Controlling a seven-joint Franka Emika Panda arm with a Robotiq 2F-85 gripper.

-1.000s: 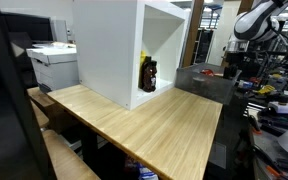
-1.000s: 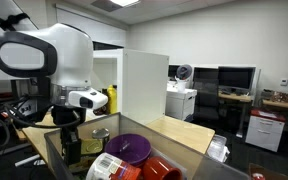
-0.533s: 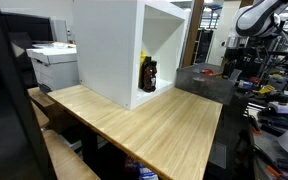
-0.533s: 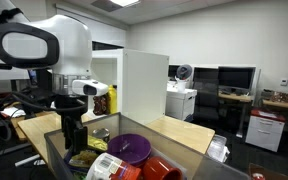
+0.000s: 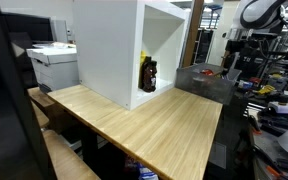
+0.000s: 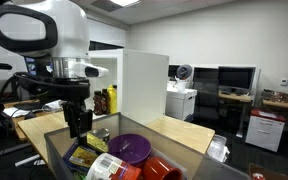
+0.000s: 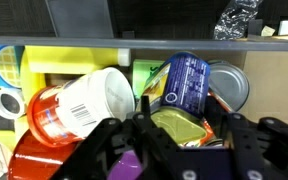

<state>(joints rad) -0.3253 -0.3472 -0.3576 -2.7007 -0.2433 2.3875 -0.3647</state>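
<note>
Here, pincer (image 7: 172, 135) spread, blue can (image 7: 189, 82) lying, long axis diagonal

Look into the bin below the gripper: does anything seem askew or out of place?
Yes. In the wrist view, the orange jar lies on its side and the blue can leans tilted in the bin; nothing looks spilled.

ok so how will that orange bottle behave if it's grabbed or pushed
The orange bottle lies on its side, so a push would probably roll it. Its smooth round wall may slip in a pinch. It looks like opaque plastic, so it is likely light.
</note>
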